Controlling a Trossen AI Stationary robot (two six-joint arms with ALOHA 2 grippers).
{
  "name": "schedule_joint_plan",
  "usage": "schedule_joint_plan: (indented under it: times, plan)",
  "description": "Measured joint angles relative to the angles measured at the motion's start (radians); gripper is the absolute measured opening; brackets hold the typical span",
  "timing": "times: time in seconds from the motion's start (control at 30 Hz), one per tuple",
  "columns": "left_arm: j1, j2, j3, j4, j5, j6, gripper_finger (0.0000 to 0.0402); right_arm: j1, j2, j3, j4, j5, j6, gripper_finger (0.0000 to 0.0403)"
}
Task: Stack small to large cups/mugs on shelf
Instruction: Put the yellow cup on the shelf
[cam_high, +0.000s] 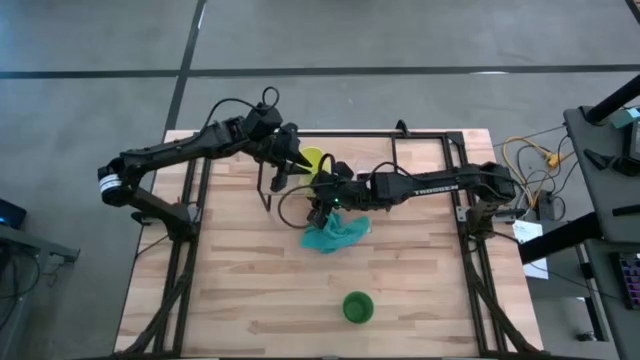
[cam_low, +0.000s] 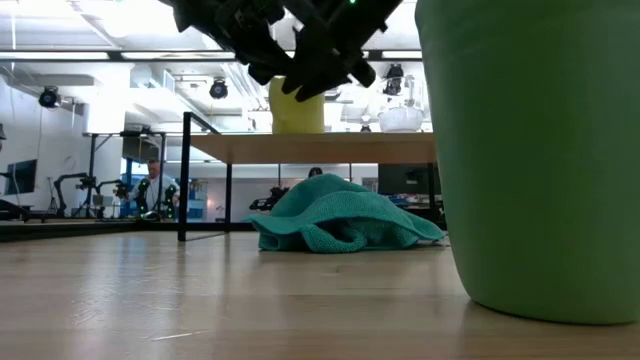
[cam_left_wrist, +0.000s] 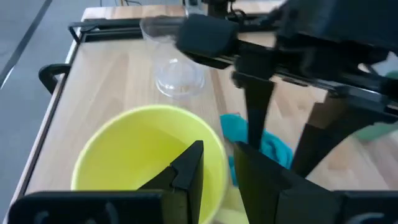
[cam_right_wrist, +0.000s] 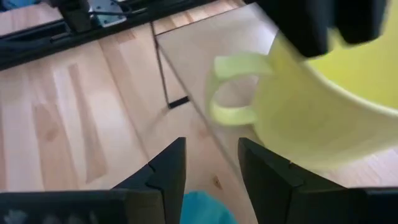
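The yellow mug (cam_high: 313, 158) sits on the low wood shelf (cam_low: 330, 148), its base at the plank's top in the low view. My left gripper (cam_left_wrist: 217, 174) comes in from the table's left and is part open at the mug's rim. The clear glass cup (cam_left_wrist: 177, 68) stands upright on the shelf beyond the mug. My right gripper (cam_right_wrist: 211, 177) is open, hanging off the shelf's near edge above the teal cloth (cam_high: 335, 235), just short of the mug's handle (cam_right_wrist: 233, 87) and touching nothing. The green cup (cam_high: 358, 307) stands upright on the table near its near edge. My left gripper is at the yellow mug's rim (cam_left_wrist: 219, 146), not gripping it, on the side near the handle. One finger (cam_left_wrist: 186, 168) is inside the mug and the other (cam_left_wrist: 261, 180) is outside the wall. The fingers slant down from above and from the table's left. The mug stays upright.
The teal cloth (cam_low: 340, 215) lies crumpled on the table in front of the shelf. The shelf's thin black legs (cam_low: 185, 180) stand to the cloth's left. The two grippers are close together over the shelf. Bare tabletop lies between the cloth and the green cup (cam_low: 540, 150).
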Motion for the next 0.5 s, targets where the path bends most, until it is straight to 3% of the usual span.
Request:
schedule_joint_plan:
  times: [0.23, 0.5]
  plan:
    - [0.000, -0.035, 0.018, 0.000, -0.010, -0.040, 0.0076, 0.048, -0.043, 0.001, -0.077, 0.000, 0.015, 0.0137]
    - [0.000, -0.106, 0.014, -0.040, -0.162, -0.041, 0.0076, 0.066, -0.115, 0.001, -0.075, 0.006, 0.010, 0.0132]
